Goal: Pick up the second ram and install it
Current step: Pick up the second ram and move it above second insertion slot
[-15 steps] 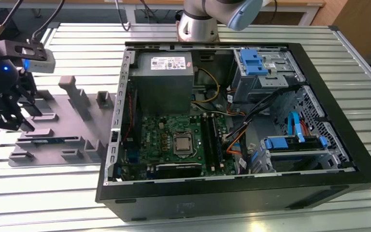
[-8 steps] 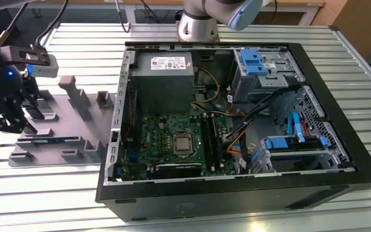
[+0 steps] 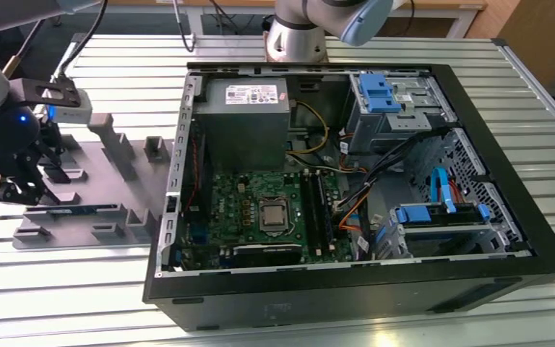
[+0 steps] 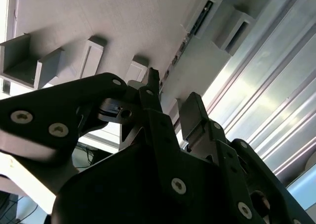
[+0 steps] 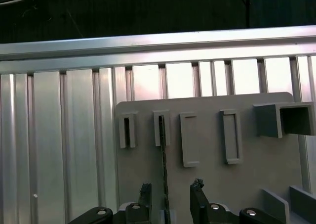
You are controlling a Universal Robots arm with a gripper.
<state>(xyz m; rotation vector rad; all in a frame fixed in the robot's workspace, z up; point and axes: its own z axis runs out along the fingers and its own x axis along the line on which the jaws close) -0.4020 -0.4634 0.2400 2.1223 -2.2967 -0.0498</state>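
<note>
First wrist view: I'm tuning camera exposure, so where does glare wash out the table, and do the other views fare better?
In the first wrist view the table slats glare white beyond the grey tray; in the second wrist view the gripper is nearly a silhouette against bright slats; the exterior view is evenly lit, with the computer case interior clearly visible.

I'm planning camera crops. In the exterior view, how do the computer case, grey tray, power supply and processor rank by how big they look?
Largest to smallest:
1. computer case
2. grey tray, partly covered but still looks bigger than the next
3. power supply
4. processor, clearly smallest
</note>
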